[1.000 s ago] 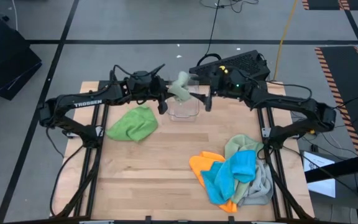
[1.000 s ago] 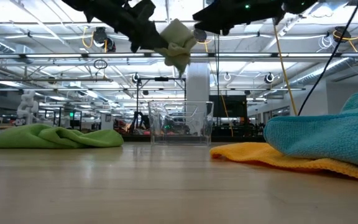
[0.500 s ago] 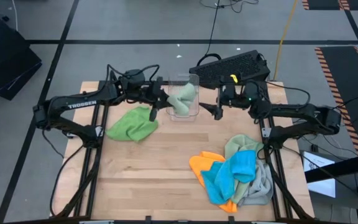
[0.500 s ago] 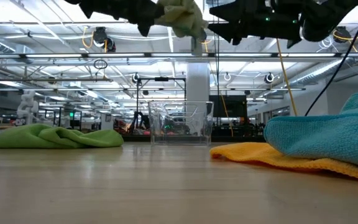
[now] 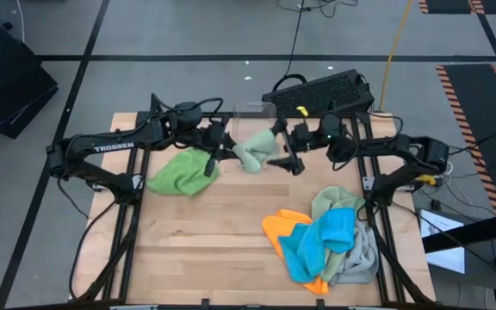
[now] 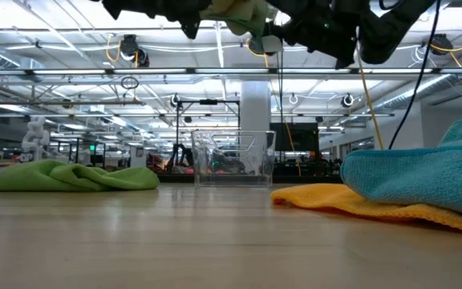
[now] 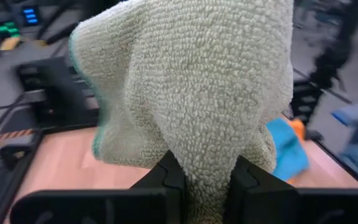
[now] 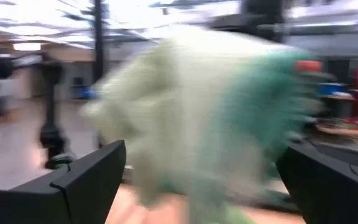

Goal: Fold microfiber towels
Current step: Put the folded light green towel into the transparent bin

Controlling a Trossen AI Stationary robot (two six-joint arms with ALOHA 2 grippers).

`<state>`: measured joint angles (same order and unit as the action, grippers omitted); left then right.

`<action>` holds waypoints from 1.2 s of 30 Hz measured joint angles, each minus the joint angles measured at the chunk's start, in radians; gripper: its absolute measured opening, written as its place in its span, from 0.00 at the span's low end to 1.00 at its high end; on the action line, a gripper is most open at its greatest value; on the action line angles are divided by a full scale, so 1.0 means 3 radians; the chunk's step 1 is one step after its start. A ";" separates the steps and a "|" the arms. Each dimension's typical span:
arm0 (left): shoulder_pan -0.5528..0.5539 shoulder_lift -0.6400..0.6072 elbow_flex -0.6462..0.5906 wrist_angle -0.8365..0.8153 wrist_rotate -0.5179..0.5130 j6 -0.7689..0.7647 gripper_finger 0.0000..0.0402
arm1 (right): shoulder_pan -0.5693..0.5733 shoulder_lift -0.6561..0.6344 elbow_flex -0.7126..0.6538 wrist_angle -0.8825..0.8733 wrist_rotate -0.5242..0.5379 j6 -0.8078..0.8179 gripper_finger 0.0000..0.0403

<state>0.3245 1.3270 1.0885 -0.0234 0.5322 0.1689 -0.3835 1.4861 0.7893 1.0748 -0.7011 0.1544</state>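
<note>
A sage green microfiber towel [image 5: 252, 151] hangs in the air in front of the clear bin [image 5: 257, 110], with my left gripper [image 5: 224, 147] shut on it. My right gripper [image 5: 281, 153] is open on the towel's other side. In the right wrist view its fingers stand either side of the blurred towel [image 8: 210, 124]; I cannot tell whether they touch it. A bright green towel [image 5: 183, 171] lies crumpled at the left. Orange [image 5: 275, 228], blue [image 5: 324, 241] and light grey [image 5: 364, 258] towels lie heaped at the right. My left gripper pinches a bunched part of the sage green towel [image 7: 201, 177] between its two fingers [image 7: 166, 180], several layers thick. The fingers come nearly level from the table's left. The towel is lifted clear of the table and stands out beyond the fingertips in a loose lump.
The clear bin [image 6: 231, 159] stands at the far middle of the wooden table [image 5: 222, 232]. A black case [image 5: 321, 90] lies beyond the far edge. Bare wood lies in the middle and near left.
My left gripper has carried the sage towel up and toward the table's near edge, away from over the bin, turning as it went. My right gripper has come down and toward the towel from the right, tipping its open fingers around it.
</note>
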 joint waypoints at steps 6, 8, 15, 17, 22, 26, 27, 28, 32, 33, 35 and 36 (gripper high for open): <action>0.0050 0.0000 0.0000 0.0103 -0.0226 -0.0348 0.13 | 0.0120 0.0022 0.0014 -0.0015 0.0181 -0.0276 0.98; 0.0058 -0.0001 0.0000 0.0109 -0.0427 -0.0442 0.13 | 0.0131 -0.0001 0.0014 -0.0031 0.0397 -0.0301 0.98; 0.0032 0.0000 0.0001 0.0115 -0.1088 -0.0657 0.13 | 0.0198 -0.0009 0.0014 -0.0086 0.1010 -0.0389 0.98; 0.0033 0.0000 0.0001 0.0126 -0.1105 -0.0691 0.13 | 0.0222 -0.0009 0.0014 -0.0110 0.1131 -0.0482 0.98; 0.0026 0.0048 0.0006 0.0215 -0.1234 -0.0859 0.13 | 0.0239 -0.0009 0.0014 -0.0106 0.1370 -0.0572 0.96; 0.0013 0.0123 0.0008 0.0286 -0.1289 -0.0900 0.13 | 0.0239 -0.0008 0.0013 -0.0094 0.1472 -0.0581 0.86; 0.0000 0.0138 0.0009 0.0307 -0.1290 -0.0921 0.13 | 0.0238 -0.0010 0.0013 -0.0089 0.1480 -0.0580 0.83; 0.0000 0.0148 0.0009 0.0300 -0.1291 -0.0924 0.13 | 0.0235 -0.0010 0.0012 -0.0090 0.1486 -0.0580 0.80; -0.0021 0.0207 0.0008 0.0386 -0.1321 -0.0941 0.13 | 0.0236 -0.0014 0.0012 -0.0080 0.1632 -0.0546 0.64; -0.0021 0.0211 0.0008 0.0374 -0.1333 -0.0942 0.13 | 0.0235 -0.0012 0.0012 -0.0087 0.1645 -0.0544 0.60; -0.0021 0.0208 0.0008 0.0358 -0.1341 -0.0934 0.13 | 0.0228 -0.0009 0.0012 -0.0097 0.1654 -0.0546 0.49; -0.0021 0.0207 0.0008 0.0361 -0.1343 -0.0932 0.13 | 0.0214 -0.0011 0.0012 -0.0091 0.1646 -0.0545 0.43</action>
<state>0.3183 1.3891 1.0908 0.0848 0.1292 -0.1108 -0.3193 1.4827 0.7929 1.0477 -0.2074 -0.0092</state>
